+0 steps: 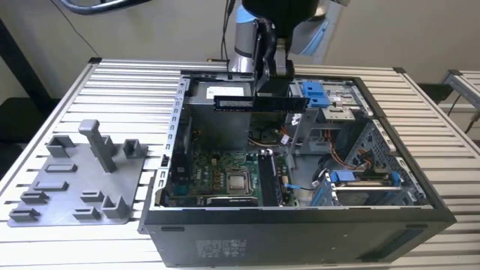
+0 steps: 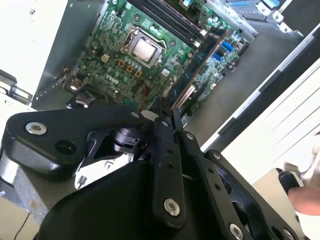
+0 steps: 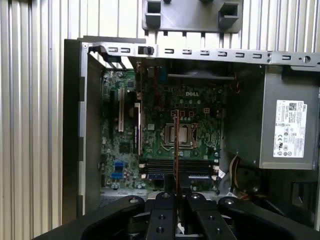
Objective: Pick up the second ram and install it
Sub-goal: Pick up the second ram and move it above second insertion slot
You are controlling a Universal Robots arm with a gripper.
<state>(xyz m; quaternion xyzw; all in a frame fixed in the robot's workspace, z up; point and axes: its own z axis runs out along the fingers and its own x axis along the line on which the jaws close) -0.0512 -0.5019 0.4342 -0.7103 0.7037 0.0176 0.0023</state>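
Observation:
In the exterior view my gripper (image 1: 271, 94) is shut on the second ram (image 1: 259, 103), a long dark stick with a pale label near one end. It hangs level above the open computer case (image 1: 300, 225), over the back part of the inside. In the first wrist view the second ram (image 3: 177, 150) shows edge-on as a thin line rising from between my fingertips (image 3: 165, 196), crosswise to the memory slots (image 3: 175, 170) beside the processor (image 3: 179, 134). In the second wrist view the gripper (image 2: 167, 117) has its jaws pressed together above the motherboard (image 2: 125, 65).
A gray holder plate (image 1: 75, 180) with upright blocks lies on the slatted table at the exterior view's left. Inside the case are the power supply (image 3: 290, 125), blue drive brackets (image 1: 315, 93) and loose cables (image 1: 330, 163). A hand (image 2: 305, 200) shows at the edge of the second wrist view.

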